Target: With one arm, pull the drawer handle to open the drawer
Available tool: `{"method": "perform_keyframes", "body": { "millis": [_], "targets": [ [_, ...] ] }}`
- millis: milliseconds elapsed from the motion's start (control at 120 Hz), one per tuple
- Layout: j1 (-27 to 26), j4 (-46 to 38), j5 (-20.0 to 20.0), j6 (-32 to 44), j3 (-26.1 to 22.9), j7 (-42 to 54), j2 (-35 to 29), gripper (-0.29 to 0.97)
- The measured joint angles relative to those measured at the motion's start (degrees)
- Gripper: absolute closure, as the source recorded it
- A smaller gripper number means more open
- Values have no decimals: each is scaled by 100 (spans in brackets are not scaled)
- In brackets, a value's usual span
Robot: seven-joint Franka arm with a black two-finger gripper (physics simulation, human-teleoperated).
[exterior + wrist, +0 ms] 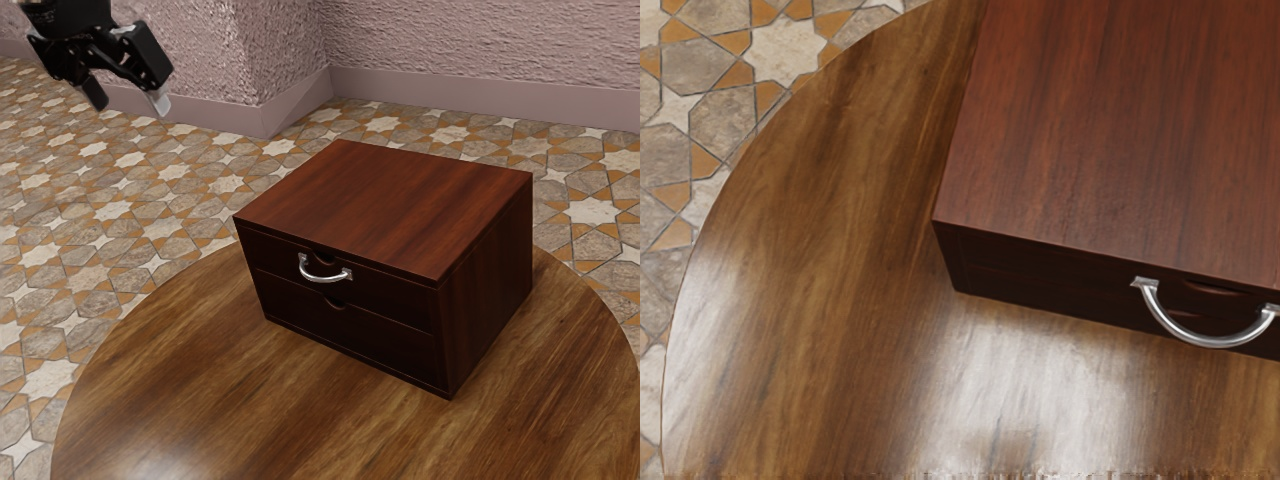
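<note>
A dark red-brown wooden cabinet with two drawers stands on a round wooden table. The upper drawer front sits flush with the cabinet and carries a curved silver handle. My gripper hangs high at the exterior view's upper left, far from the cabinet, open with nothing between its fingers. From the wrist, I see the cabinet top and the handle below the hand, off to one side.
The lower drawer has no handle, just a small notch at its top edge. Bare tabletop lies in front of the cabinet. A patterned tile floor surrounds the table, and rough pink walls stand behind.
</note>
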Motion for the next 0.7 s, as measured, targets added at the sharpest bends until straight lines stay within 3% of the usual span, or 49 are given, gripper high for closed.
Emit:
{"method": "perform_keyframes", "body": {
  "millis": [167,467,700],
  "targets": [
    [-46,-410,-154,-78,19,13,40,0],
    [-109,-4170,-408,978,-173,-32,-1859,0],
    [-111,-5294,-308,1944,-406,140,-2432,0]
  ]
}}
